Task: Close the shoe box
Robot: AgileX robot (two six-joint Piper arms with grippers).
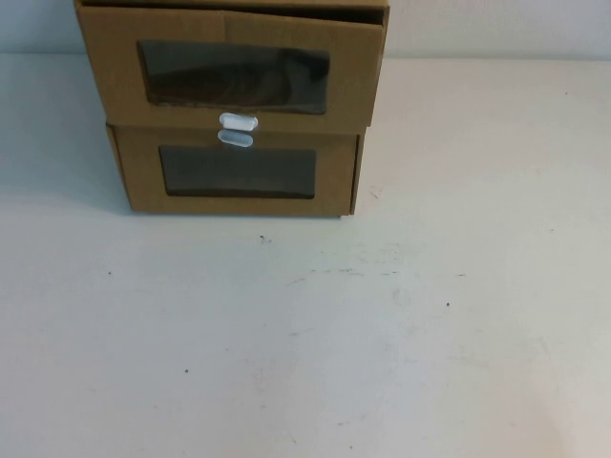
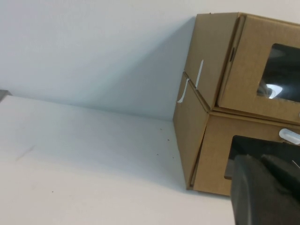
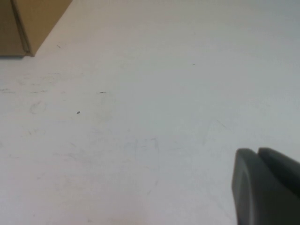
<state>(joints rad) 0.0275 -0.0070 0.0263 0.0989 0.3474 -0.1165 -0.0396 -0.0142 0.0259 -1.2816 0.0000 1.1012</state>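
Shoe box [image 1: 234,67] is sitting upper centre, stacked on a similar box [image 1: 239,172]; light, stiff cardboard, best pushed on its front. Left gripper [image 2: 267,192] and right gripper [image 3: 267,187] are showing fingers together.

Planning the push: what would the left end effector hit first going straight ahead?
Probably the front of the lower box, not the shoe box above; depth unclear. Right end effector faces table.

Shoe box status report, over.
Left claw low beside the stacked boxes, right claw over bare table. Upper shoe box juts forward, not closed. Path clear.
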